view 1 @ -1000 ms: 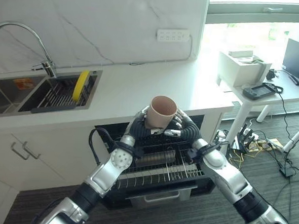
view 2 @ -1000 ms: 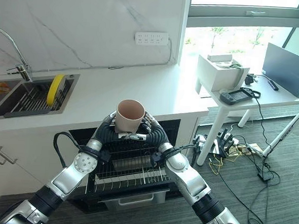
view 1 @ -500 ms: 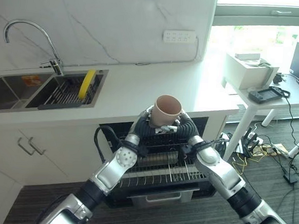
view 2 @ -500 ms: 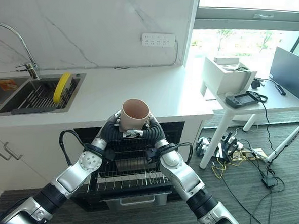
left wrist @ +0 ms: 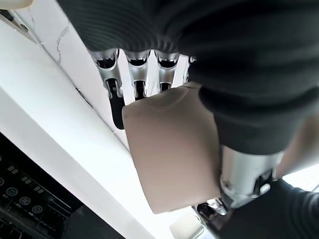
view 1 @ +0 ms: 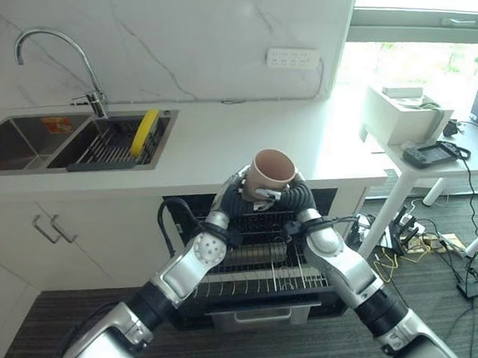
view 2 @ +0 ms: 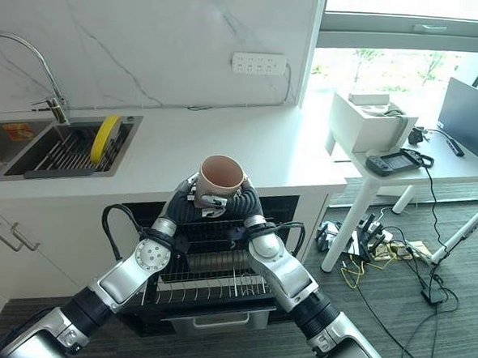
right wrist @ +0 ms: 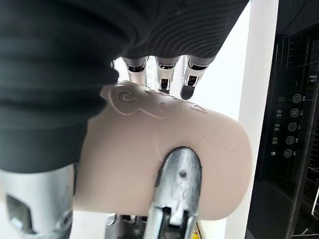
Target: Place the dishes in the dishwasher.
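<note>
You have the beige cup [view 1: 270, 173] upright at the centre of the frame, held by the left hand [view 1: 236, 197], the right hand's fingers still open around it, above the open dishwasher rack [view 1: 258, 269] and just in front of the white counter edge [view 1: 182, 180]. If you release the left hand too early, or lower unevenly, it could tip, drop onto the wires, or knock the counter. It looks embossed, matte and empty.

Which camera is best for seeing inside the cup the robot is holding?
The left eye view: the cup stands upright there, its open mouth showing, between the left hand and right hand. The right eye view matches; both wrist views show its outer wall.
</note>
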Available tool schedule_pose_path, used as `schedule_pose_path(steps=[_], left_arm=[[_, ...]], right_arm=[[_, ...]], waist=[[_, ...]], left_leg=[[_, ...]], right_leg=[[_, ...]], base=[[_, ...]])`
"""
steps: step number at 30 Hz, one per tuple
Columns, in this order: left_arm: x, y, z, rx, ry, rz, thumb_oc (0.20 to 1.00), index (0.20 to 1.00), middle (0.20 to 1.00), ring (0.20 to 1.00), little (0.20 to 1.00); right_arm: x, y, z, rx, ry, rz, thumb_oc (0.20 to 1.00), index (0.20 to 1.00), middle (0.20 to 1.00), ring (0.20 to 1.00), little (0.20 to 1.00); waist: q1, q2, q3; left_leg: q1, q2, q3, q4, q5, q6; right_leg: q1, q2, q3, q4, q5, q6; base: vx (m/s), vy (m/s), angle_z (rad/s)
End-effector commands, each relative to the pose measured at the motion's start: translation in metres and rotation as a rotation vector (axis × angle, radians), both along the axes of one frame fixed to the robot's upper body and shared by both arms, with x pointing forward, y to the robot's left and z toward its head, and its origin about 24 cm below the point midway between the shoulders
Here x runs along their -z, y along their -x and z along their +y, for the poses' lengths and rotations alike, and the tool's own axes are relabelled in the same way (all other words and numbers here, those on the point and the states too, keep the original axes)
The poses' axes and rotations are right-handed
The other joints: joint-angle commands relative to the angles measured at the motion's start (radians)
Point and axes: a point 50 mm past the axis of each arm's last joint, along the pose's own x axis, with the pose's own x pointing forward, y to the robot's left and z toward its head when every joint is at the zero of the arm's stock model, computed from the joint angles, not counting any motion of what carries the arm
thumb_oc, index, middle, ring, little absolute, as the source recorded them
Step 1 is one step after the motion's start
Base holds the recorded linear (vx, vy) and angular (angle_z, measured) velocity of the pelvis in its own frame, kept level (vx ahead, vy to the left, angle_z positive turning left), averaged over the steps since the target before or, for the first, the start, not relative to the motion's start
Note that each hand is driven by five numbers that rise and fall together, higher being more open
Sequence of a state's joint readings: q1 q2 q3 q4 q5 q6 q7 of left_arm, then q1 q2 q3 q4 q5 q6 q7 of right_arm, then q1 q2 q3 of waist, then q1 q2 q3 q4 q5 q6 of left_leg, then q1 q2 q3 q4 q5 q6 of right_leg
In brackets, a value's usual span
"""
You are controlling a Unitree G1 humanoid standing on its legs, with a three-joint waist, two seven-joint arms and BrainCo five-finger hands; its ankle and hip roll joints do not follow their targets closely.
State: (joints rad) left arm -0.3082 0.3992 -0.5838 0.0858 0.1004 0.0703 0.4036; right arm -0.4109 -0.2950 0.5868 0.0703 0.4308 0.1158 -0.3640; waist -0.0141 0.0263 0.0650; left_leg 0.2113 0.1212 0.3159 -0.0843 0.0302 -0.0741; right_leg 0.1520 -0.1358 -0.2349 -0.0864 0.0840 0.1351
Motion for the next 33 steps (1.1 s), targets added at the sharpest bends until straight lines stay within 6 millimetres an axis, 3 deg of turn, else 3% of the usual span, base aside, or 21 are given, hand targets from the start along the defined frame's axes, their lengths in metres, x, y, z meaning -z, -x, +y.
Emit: schedule_pose_path(steps=[1, 6, 7, 15, 31, 32, 33], left_arm=[[-0.039, -0.017, -0.022, 0.1, -0.068, -0.204, 0.2, 0.2, 0.2, 0.2, 0.2], [-0.051, -0.016, -0.03, 0.141, -0.164, -0.329, 0.2, 0.2, 0.2, 0.2, 0.2], [-0.054, -0.015, -0.034, 0.163, -0.181, -0.355, 0.2, 0.2, 0.2, 0.2, 0.2], [-0.058, -0.011, -0.048, 0.254, -0.218, -0.382, 0.2, 0.2, 0.2, 0.2, 0.2], [-0.044, -0.003, -0.056, 0.331, -0.233, -0.307, 0.2, 0.2, 0.2, 0.2, 0.2], [-0.045, -0.003, -0.056, 0.33, -0.225, -0.309, 0.551, 0.551, 0.551, 0.551, 0.551], [-0.043, -0.003, -0.057, 0.335, -0.21, -0.287, 1.0, 1.0, 1.0, 1.0, 1.0]], right_arm=[[-0.044, -0.01, 0.035, -0.107, -0.032, -0.164, 1.0, 1.0, 1.0, 1.0, 1.0], [-0.044, -0.012, 0.038, -0.117, -0.007, -0.158, 1.0, 1.0, 1.0, 1.0, 1.0], [-0.044, -0.013, 0.039, -0.119, -0.002, -0.165, 0.2, 0.2, 0.2, 0.2, 0.2], [-0.06, -0.016, 0.041, -0.122, 0.04, -0.251, 0.2, 0.2, 0.2, 0.2, 0.2], [-0.062, -0.013, 0.041, -0.104, -0.028, -0.252, 0.2, 0.2, 0.2, 0.2, 0.2], [-0.062, -0.013, 0.041, -0.104, -0.031, -0.254, 0.2, 0.2, 0.2, 0.2, 0.2], [-0.063, -0.013, 0.041, -0.1, -0.043, -0.258, 0.2, 0.2, 0.2, 0.2, 0.2]], waist=[[0.022, -0.053, 0.003], [0.024, -0.054, 0.003], [0.023, -0.055, 0.003], [0.022, -0.054, 0.003], [0.019, -0.05, 0.013], [0.019, -0.049, 0.014], [0.019, -0.048, 0.015]], left_leg=[[-0.009, 0.06, -0.09, 0.044, -0.068, -0.049], [-0.01, 0.059, -0.093, 0.043, -0.068, -0.049], [-0.009, 0.058, -0.093, 0.042, -0.07, -0.049], [-0.011, 0.055, -0.099, 0.042, -0.074, -0.048], [-0.013, 0.055, -0.097, 0.042, -0.075, -0.047], [-0.013, 0.055, -0.097, 0.042, -0.075, -0.047], [-0.014, 0.055, -0.097, 0.042, -0.074, -0.047]], right_leg=[[0.014, -0.115, -0.006, 0.046, -0.069, 0.087], [0.015, -0.114, -0.007, 0.046, -0.071, 0.086], [0.016, -0.114, -0.007, 0.045, -0.072, 0.086], [0.014, -0.115, -0.003, 0.045, -0.072, 0.09], [0.009, -0.117, -0.009, 0.045, -0.068, 0.091], [0.008, -0.117, -0.009, 0.046, -0.068, 0.09], [0.009, -0.117, -0.01, 0.044, -0.067, 0.091]], base=[[0.0, 0.0, 0.0], [0.0, 0.0, 0.0], [0.0, 0.0, 0.0], [0.0, 0.0, 0.0], [0.0, 0.0, 0.0], [0.0, 0.0, 0.0], [0.0, 0.0, 0.0]])
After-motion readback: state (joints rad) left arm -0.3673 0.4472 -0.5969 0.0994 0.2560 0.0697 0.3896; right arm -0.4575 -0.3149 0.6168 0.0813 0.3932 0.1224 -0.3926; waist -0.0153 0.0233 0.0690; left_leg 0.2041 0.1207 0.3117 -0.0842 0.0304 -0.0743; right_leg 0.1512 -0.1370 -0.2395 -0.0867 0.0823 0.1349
